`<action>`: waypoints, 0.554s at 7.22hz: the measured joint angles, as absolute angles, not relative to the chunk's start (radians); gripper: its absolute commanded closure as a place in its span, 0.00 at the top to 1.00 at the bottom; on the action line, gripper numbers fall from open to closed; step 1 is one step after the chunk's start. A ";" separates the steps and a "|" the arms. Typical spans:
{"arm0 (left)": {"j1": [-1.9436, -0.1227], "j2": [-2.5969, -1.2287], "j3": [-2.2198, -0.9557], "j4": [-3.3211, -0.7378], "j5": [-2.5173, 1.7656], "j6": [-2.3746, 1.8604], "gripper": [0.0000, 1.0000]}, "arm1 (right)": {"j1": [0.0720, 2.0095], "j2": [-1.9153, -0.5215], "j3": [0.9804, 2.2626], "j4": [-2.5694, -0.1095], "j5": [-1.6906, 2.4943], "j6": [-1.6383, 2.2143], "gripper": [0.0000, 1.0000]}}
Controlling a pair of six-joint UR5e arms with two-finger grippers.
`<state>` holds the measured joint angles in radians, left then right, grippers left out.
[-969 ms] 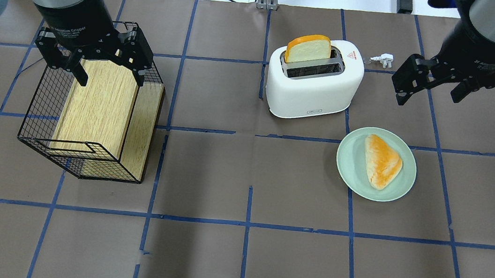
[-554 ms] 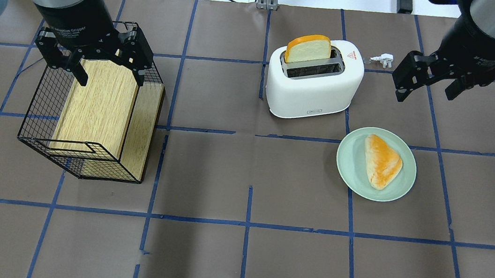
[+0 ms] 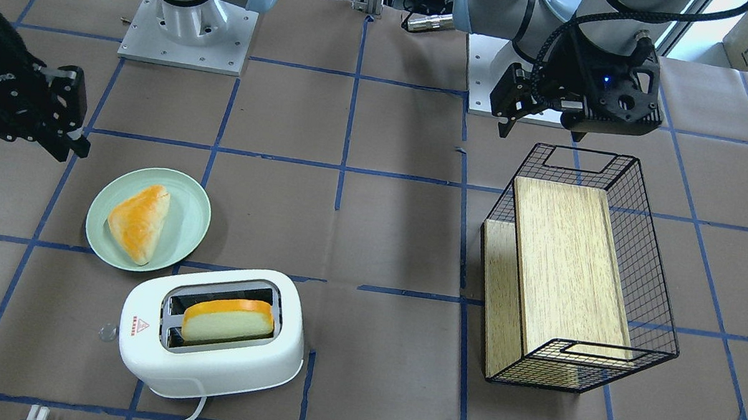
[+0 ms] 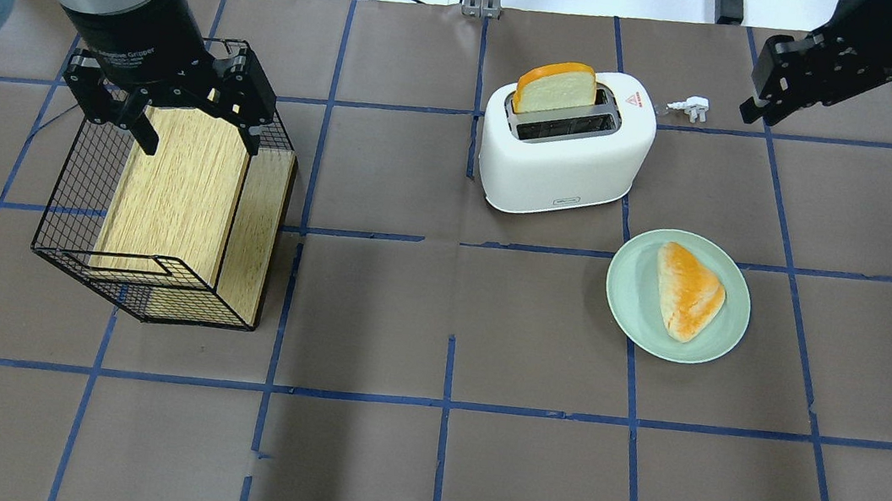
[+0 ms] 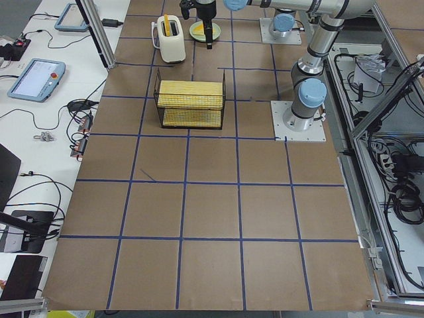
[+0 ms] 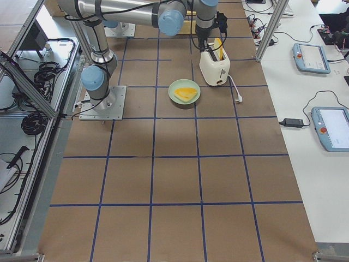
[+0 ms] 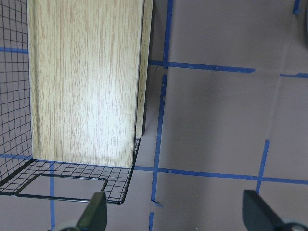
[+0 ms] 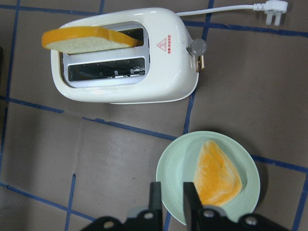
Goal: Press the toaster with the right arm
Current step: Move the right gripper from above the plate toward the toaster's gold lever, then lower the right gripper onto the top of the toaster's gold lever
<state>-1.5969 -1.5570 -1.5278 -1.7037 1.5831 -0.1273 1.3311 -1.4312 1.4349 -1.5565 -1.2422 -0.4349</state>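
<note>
The white toaster [image 4: 563,163] stands at the table's far middle with a bread slice [image 4: 555,87] upright in its far slot; it also shows in the front view [image 3: 209,362] and the right wrist view [image 8: 168,72]. Its grey lever knob [image 8: 197,47] sticks out of the end with the red triangle. My right gripper [image 4: 752,111] hangs to the right of the toaster, clear of it, fingers [image 8: 155,195] drawn together and holding nothing. In its wrist view it hovers over the plate's edge. My left gripper [image 4: 197,142] is open above the wire basket.
A green plate [image 4: 626,307] with a pastry [image 4: 688,290] lies in front of the toaster to the right. The toaster's plug [image 4: 689,107] lies on the table between toaster and right gripper. A black wire basket [image 4: 72,179] holding wooden boards [image 4: 181,192] sits at left.
My right gripper has moved away toward the table's far right edge and its fingers have gone from spread to drawn together. The left arm, toaster and plate have not moved.
</note>
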 measured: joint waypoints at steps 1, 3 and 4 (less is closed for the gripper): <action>-1.597 -1.557 -1.528 -1.704 1.583 -0.127 1.00 | 1.324 -1.370 1.390 -1.549 -1.201 -0.446 0.04; -1.597 -1.557 -1.528 -1.704 1.583 -0.127 1.00 | 1.322 -1.252 1.350 -1.551 -1.142 -0.468 0.04; -1.597 -1.557 -1.528 -1.704 1.583 -0.127 1.00 | 1.322 -1.200 1.340 -1.556 -1.130 -0.481 0.04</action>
<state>-1.5968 -1.5571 -1.5279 -1.7036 1.5831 -0.1273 1.3219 -1.1996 1.3400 -1.5555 -1.1305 -0.4811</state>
